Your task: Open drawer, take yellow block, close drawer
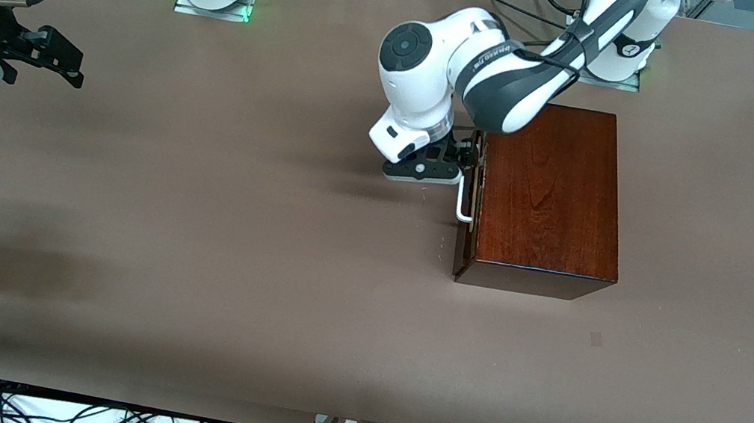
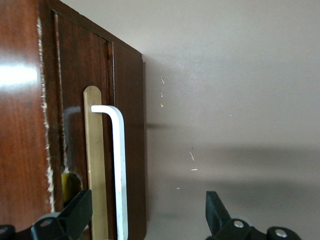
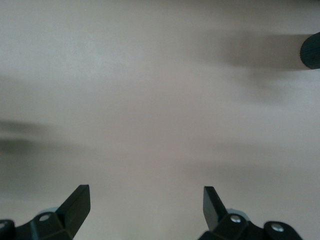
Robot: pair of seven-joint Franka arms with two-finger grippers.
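Here the drawer sits shut or nearly so in its dark wooden box, which stands toward the left arm's end of the counter. The white bar handle faces the right arm's end. The left gripper is at that handle with jaws spread wide, one finger against the drawer front, the other over bare counter, holding nothing. A sliver of yellow shows at the drawer's edge; whether it is the yellow block I cannot tell. The right gripper waits high over bare counter, jaws wide, empty. Broad bare counter lies between. No legible writing.
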